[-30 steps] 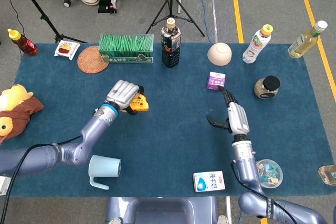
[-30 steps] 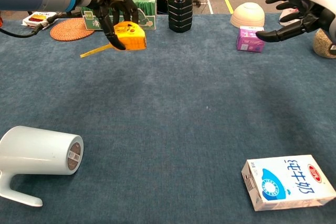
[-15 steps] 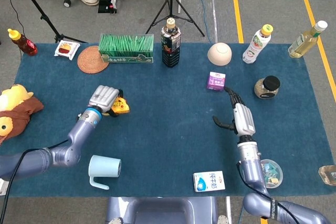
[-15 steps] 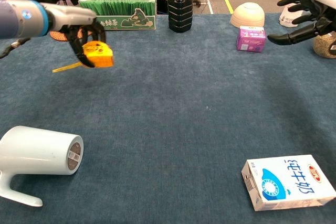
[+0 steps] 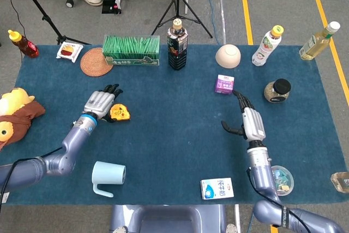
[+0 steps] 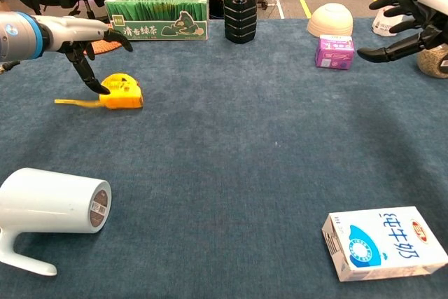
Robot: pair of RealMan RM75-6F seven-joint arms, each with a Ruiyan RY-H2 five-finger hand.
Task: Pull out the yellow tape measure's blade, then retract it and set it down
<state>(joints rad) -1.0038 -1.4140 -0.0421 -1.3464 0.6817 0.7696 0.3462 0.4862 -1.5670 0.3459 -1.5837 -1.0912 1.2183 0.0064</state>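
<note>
The yellow tape measure lies on the blue cloth at the left, with a short piece of blade sticking out to its left. My left hand hovers just behind and left of it, fingers spread; one dark fingertip reaches down close to the case, and nothing is held. My right hand hangs over the right side of the table with its fingers apart and empty, near the purple box.
A pale blue cup lies on its side at the front left. A milk carton lies front right. Behind stand a green tea box, a dark bottle, a bowl and a purple box.
My left hand carried the tape measure leftward and down to the cloth, then opened and let it go. The right hand drifted slightly right.
</note>
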